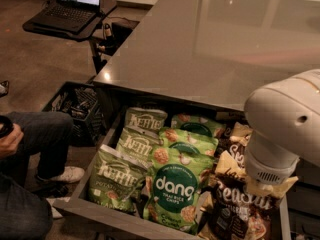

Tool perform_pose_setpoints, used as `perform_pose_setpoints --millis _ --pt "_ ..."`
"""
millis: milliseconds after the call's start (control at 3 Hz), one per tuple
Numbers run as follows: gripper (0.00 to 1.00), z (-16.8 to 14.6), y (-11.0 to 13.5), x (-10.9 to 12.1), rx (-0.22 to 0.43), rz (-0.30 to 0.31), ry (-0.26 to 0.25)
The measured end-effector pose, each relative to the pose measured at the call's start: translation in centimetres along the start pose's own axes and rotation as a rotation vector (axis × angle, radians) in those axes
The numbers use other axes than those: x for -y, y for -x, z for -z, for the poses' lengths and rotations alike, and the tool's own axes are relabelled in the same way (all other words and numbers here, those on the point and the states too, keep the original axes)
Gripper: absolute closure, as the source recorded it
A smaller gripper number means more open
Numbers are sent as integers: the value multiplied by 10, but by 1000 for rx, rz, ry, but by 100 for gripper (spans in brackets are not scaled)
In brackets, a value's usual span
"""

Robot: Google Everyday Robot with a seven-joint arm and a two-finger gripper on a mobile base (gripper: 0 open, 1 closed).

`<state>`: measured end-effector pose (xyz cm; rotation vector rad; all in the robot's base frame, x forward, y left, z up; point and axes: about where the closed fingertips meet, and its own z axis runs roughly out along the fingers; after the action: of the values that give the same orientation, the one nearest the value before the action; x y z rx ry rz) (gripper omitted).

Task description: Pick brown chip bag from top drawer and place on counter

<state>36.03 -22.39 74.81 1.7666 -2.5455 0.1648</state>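
Observation:
The top drawer [107, 217] is pulled out under the counter [200, 49]. Brown chip bags lie along its right side: one with white "Sea Salt" lettering [239, 207] in front, another [234, 153] behind it. My white arm [285, 129] reaches down over them. My gripper [268, 183] is under the wrist, right at the front brown bag's cream top band. The wrist hides the fingers.
Green Kettle bags [119, 175] and green dang bags [175, 188] fill the drawer's left and middle. A seated person's leg [35, 134] and shoe [62, 174] are left of the drawer, next to a black crate [75, 104]. A laptop [75, 1] stands on a black stand at the far left.

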Motion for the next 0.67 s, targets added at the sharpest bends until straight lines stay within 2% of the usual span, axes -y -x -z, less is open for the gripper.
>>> perform_pose_setpoints --millis 667 --pt "100 57 -48 6 -23 -171 -16"
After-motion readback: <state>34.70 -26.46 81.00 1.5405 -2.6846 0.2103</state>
